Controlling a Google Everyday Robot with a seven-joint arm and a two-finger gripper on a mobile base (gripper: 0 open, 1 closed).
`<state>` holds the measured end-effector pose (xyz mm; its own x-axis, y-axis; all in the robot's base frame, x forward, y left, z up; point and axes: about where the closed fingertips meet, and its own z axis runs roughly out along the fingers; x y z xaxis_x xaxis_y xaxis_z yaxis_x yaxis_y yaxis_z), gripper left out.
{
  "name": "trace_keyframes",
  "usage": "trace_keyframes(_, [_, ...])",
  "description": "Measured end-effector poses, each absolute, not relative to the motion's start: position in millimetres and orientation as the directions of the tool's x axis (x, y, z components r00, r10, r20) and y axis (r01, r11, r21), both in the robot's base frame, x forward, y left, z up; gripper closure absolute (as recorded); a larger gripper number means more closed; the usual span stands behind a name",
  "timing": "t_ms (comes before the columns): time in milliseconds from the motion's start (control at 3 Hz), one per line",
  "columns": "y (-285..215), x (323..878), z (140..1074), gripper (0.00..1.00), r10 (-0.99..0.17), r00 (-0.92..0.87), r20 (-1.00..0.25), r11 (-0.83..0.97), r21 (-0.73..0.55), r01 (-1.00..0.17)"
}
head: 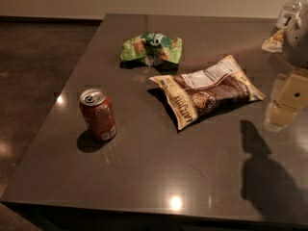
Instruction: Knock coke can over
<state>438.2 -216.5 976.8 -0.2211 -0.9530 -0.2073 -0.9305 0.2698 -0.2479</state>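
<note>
Approach is the step you are in, by my reading: the coke can (97, 114) stands upright and nothing is near it. Take the middle of the counter (144, 177) as the dial's centre. The can sits at about 8 o'clock, towards the near left edge, silver top and pull tab up, with bare surface all round it. At about 5 o'clock a dark shadow (262, 177), probably the arm's, lies on the near right part of the counter.

A crinkled brown-and-yellow snack bag (207, 93) lies flat around 1 o'clock, just past the centre and well apart from the can. The gripper (288, 97) hangs at 3 o'clock, at the right edge of the view, just beside the bag's right end. Only a pale yellow part of it shows, and you cannot tell whether it is open or closed. Beyond it, towards 2 o'clock, a grey-white bulk (299, 44), likely the arm, runs out of view. Farthest off, a green snack bag (151, 47) lies at 12 o'clock.

Your next move, I judge, calls for a long carry towards 9 o'clock, over the brown bag or round its near side. Come in low enough to meet the can's wall above its middle, then push sideways. Keep clear of the bag so you do not drag it along.
</note>
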Motion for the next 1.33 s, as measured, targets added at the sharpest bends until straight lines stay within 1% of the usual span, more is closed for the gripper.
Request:
trace_keyframes(333, [-216.5,438.2,976.8,0.00,-0.953,-0.221,-0.207,0.270,-0.248,-0.930])
trace_keyframes(667, [-196.8,444.6,982.0,0.00,-0.938,-0.191,-0.290,0.264,-0.238,-0.935])
trace_keyframes(1000, [-135.3,456.8,987.8,0.00,-0.895,-0.090,-0.436,0.207,-0.230,-0.951])
trace_keyframes(1333, [-87.3,465.1,982.9,0.00,-0.861,-0.020,-0.509,0.158,-0.228,-0.961])
